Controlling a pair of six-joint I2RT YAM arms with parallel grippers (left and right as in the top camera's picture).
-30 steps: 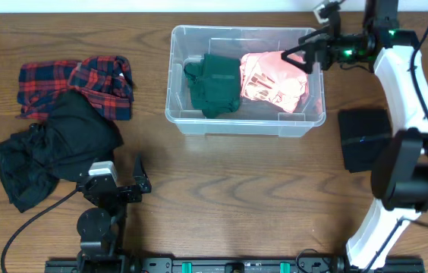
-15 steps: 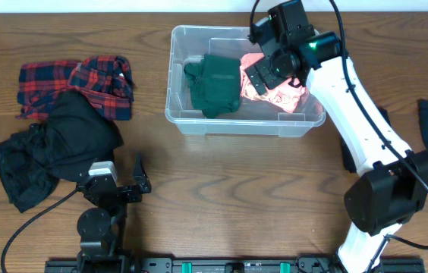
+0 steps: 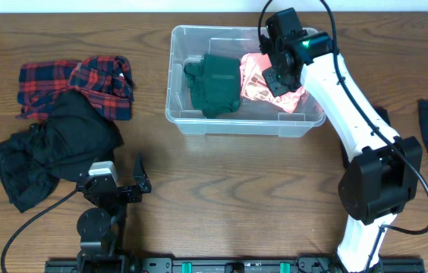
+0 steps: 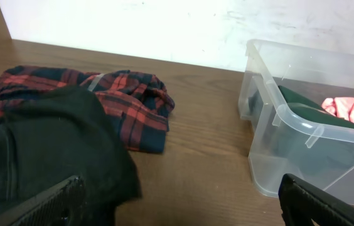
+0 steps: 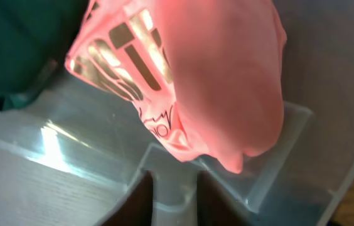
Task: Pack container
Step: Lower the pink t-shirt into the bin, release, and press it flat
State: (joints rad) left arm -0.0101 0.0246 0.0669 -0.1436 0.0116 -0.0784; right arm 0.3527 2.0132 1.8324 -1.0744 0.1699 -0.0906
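**Right arm working inside the bin**

A plaid shirt [image 3: 85, 80] and a black garment [image 3: 70, 140] are waiting unpacked on the table [image 3: 237, 197]. The left end effector [image 3: 140, 178] is idling wide beside them. The container [image 3: 237, 126] is sitting centre-back, holding a green garment [image 3: 215, 83] and a pink garment [image 3: 263, 89]. The right end effector [image 5: 172, 198] is hovering over the pink one, narrowed and seemingly empty, probably settling it.

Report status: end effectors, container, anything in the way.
Left end effector open, well above table. Right end effector closed, empty, over container above pink garment. Green garment packed. No obstruction seen.
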